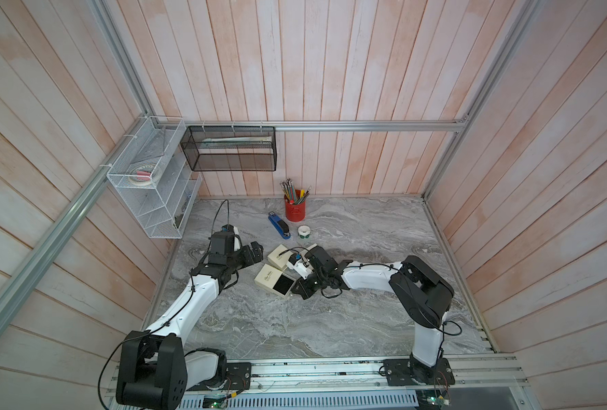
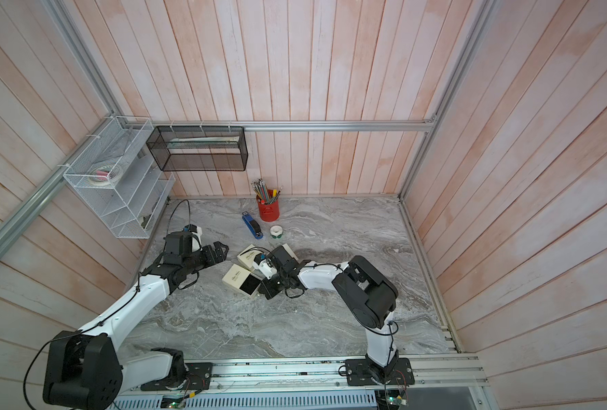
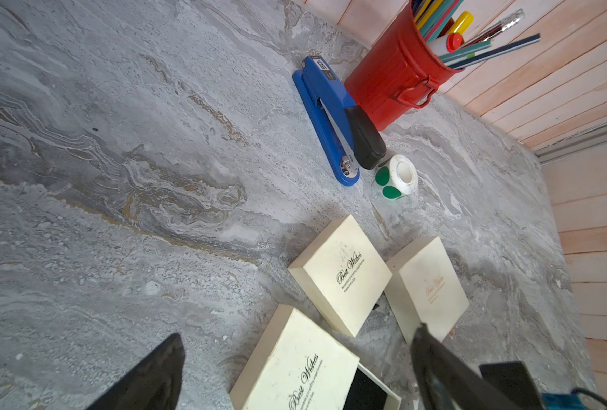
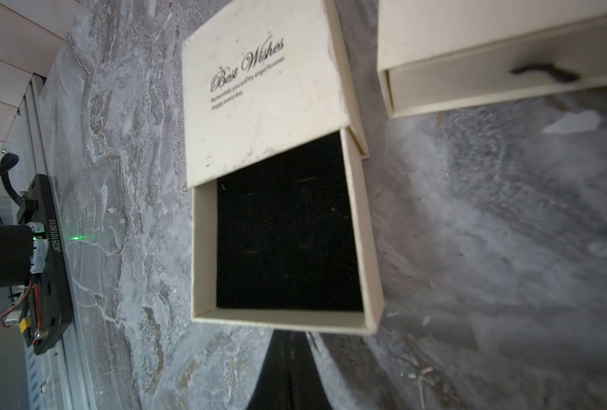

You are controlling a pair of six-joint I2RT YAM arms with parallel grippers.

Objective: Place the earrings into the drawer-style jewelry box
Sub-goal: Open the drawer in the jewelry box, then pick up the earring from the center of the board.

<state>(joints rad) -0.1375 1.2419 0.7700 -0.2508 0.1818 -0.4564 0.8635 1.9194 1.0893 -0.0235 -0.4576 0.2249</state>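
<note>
Drawer-style jewelry box point(image 1: 267, 278) sits mid-counter point(image 1: 330, 319), cream sleeve w/ "Best Wishes" print. Its drawer point(image 4: 287, 230) is pulled part-way out toward the R arm, black lining showing.

R gripper point(image 4: 289, 340) is closed, tip right at the drawer's front wall. Can't tell if it pinches anything there; in both top views it's low at the drawer end point(image 2: 267, 285).

L gripper point(image 1: 257, 252) is wide open and holds nothing, off the counter just beside the boxes. In the L wrist view its fingers point(image 3: 145, 376) straddle the sleeve end of the box.

Earrings: can't make them out in any view.

Two more cream boxes, both closed, lie just behind: 2nd box point(image 3: 341, 273) and 3rd box point(image 3: 426, 284), the latter partly under the R wrist in the top views.

Farther back near the wall: blue stapler point(image 1: 279, 225), red pen cup point(image 1: 294, 209), sticker roll point(image 1: 304, 231) w/ green dots.
</note>
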